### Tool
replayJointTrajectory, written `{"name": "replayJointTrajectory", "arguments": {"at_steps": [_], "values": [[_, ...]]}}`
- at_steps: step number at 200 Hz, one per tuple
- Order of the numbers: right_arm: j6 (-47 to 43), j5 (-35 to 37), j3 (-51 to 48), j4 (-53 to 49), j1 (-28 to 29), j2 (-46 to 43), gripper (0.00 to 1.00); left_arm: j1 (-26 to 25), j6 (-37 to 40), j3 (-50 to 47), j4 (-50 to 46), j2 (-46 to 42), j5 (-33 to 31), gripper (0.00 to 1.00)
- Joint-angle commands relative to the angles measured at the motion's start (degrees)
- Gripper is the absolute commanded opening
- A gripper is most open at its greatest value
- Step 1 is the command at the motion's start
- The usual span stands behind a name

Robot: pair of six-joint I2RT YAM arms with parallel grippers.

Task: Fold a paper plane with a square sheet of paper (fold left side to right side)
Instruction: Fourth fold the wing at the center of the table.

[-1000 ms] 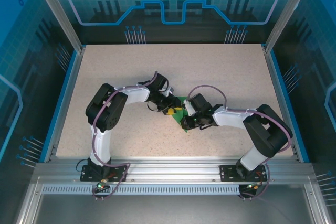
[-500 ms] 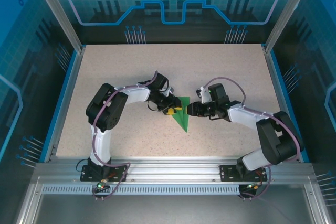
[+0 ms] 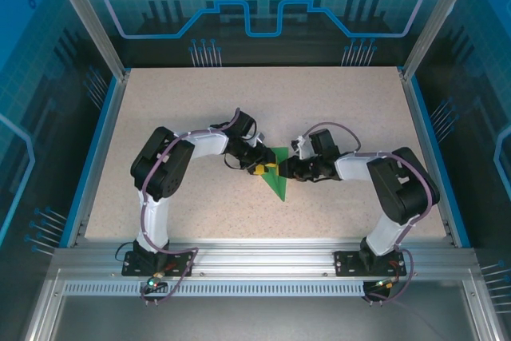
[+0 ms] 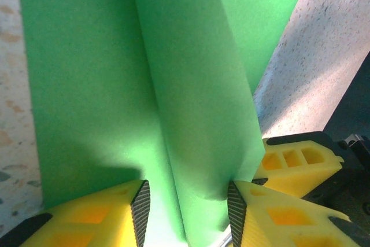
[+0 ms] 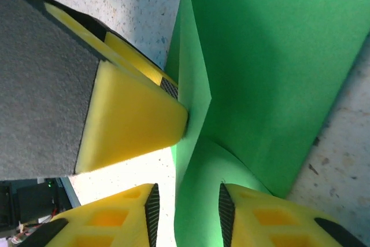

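Right arm has swung back in, its fingers now straddling a raised flap of the green paper mid-bench; left fingers stand part open around the same flap opposite.

both arms have black joints and white link covers, each trailed by a thin purple cable looping off the forearm. the left claw and right claw carry yellow fingers with hollow cells and dark ribbed pads. black base plates sit at 6 o'clock.
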Motion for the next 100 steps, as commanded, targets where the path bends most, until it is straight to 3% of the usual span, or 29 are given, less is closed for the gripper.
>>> {"name": "replayJointTrajectory", "arguments": {"at_steps": [1, 50, 100], "values": [[0.55, -1.45, 1.43, 1.43, 0.89, 1.35, 0.3, -0.06, 0.18, 0.18, -4.16, 1.88, -3.13, 0.43], [-1.25, 0.82, 1.84, -1.89, 0.68, 0.84, 0.08, -0.05, 0.27, 0.28, -4.28, 1.95, -3.18, 0.43], [-3.24, 3.9, 1.58, -6.16, -0.83, -0.54, 0.07, -0.11, 0.25, 0.3, -4.21, 1.88, -3.14, 0.43]]}}
